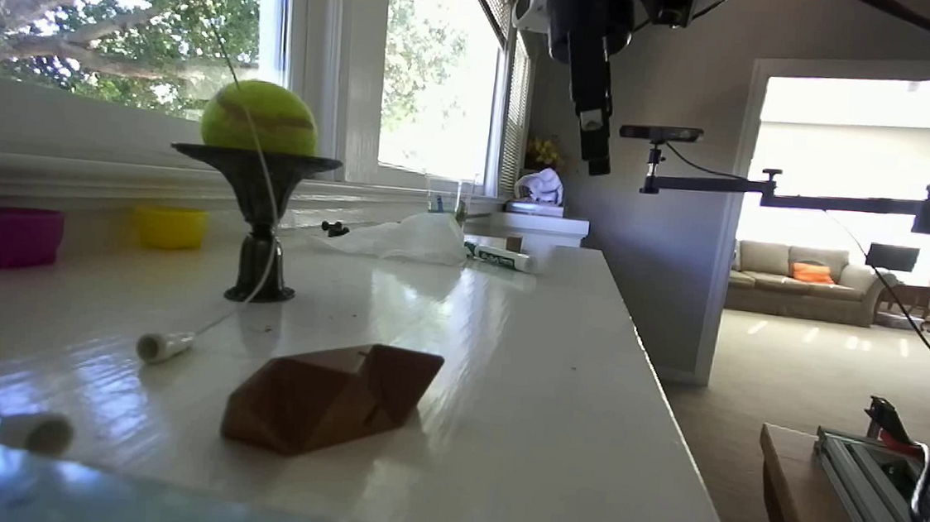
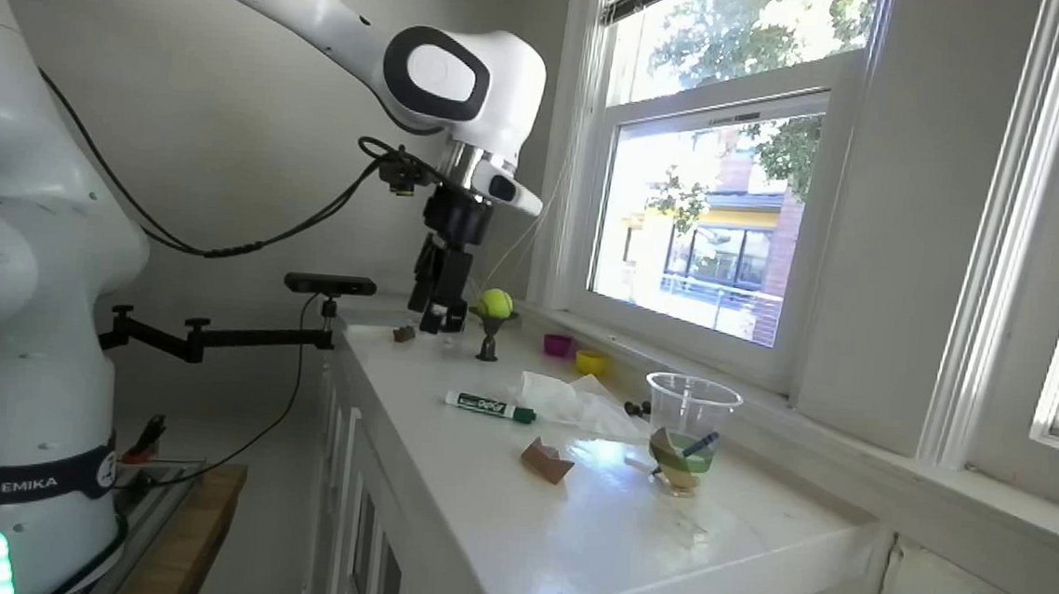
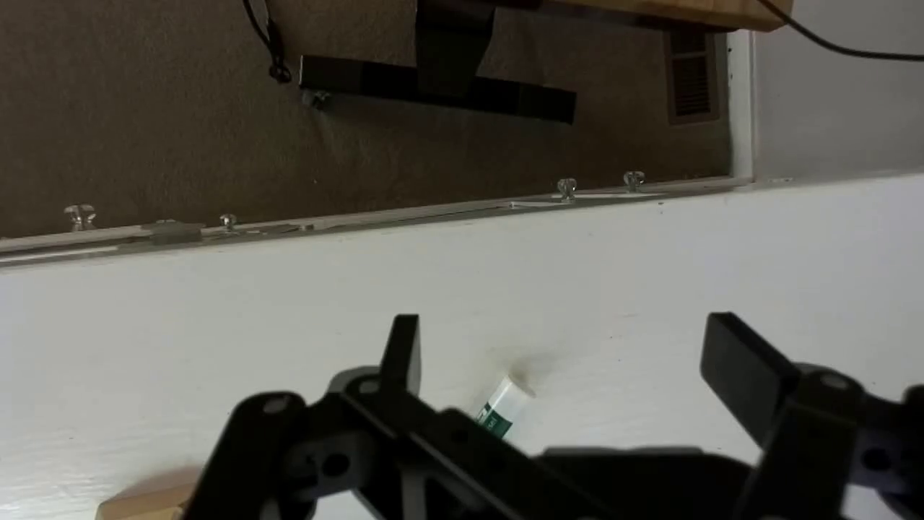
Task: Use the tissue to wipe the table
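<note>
The white tissue lies crumpled on the white table, beside the marker, in both exterior views. It does not show in the wrist view. The table is a long glossy white counter under the windows, and its front edge crosses the wrist view. My gripper is open and empty, raised above the table and apart from the tissue. It points downward in both exterior views. In the wrist view the marker's end shows on the table below, between the fingers.
A green-labelled marker lies beside the tissue. A clear cup stands near the window side. Brown faceted pieces lie on the table. A tennis ball sits on a dark stand. Magenta and yellow cups stand behind.
</note>
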You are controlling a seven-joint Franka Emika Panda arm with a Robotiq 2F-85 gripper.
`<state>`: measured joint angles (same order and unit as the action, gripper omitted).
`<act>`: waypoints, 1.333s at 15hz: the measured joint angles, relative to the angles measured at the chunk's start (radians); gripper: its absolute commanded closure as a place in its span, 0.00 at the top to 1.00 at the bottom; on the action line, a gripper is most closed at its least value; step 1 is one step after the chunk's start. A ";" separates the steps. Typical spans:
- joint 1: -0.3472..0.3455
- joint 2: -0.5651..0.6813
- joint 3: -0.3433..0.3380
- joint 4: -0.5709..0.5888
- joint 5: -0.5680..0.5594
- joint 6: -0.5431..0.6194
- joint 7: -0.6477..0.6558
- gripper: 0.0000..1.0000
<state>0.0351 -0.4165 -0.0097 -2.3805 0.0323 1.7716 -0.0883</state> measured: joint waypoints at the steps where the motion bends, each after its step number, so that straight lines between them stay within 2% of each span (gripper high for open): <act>1: 0.000 0.000 0.000 0.000 0.000 0.000 0.000 1.00; 6: -0.007 0.003 -0.006 0.007 0.052 0.043 0.039 1.00; 12: -0.023 0.049 -0.038 0.061 0.192 0.250 0.101 1.00; 20: -0.027 0.160 -0.043 0.096 0.202 0.531 0.093 1.00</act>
<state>0.0081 -0.2561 -0.0523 -2.2846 0.2345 2.3029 0.0051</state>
